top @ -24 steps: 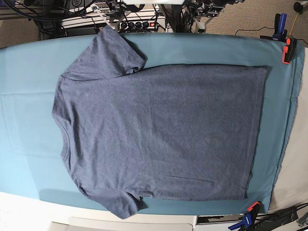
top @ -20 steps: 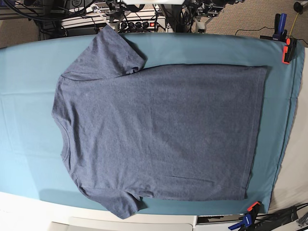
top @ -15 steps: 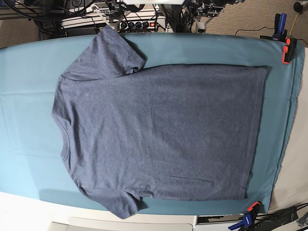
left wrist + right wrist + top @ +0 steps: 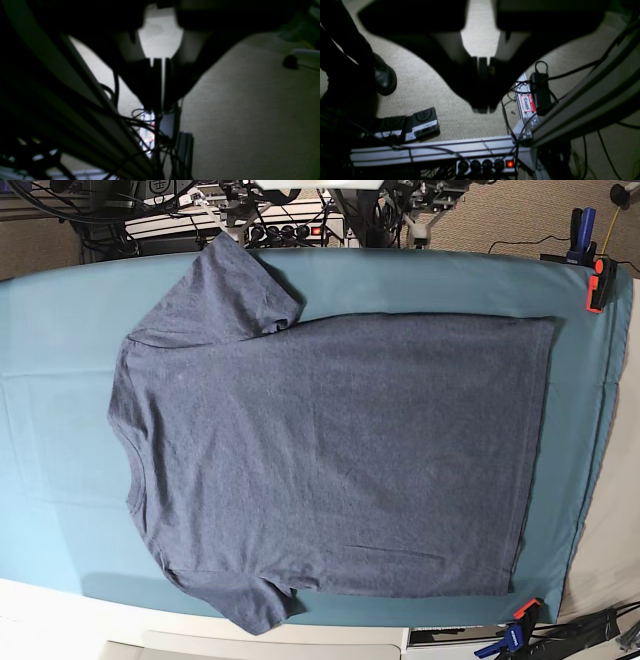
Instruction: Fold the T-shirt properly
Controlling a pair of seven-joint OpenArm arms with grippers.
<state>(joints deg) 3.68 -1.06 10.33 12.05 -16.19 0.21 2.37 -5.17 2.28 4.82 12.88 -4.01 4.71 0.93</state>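
Navy T-shirt (image 4: 330,450), spread flat, seemingly unfolded

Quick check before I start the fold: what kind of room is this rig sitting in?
Most likely a robotics lab or test workspace: the T-shirt lies on a teal cloth clamped to a table, with a power strip, foot pedal and loose cables on carpet.

Floor: we see beige carpet (image 4: 425,85) | table: teal table cloth (image 4: 60,430) held by orange-and-blue clamps (image 4: 598,280) | below: aluminium frame rails (image 4: 432,150), power strip with red switch (image 4: 485,165), foot pedal (image 4: 420,123), dim light.
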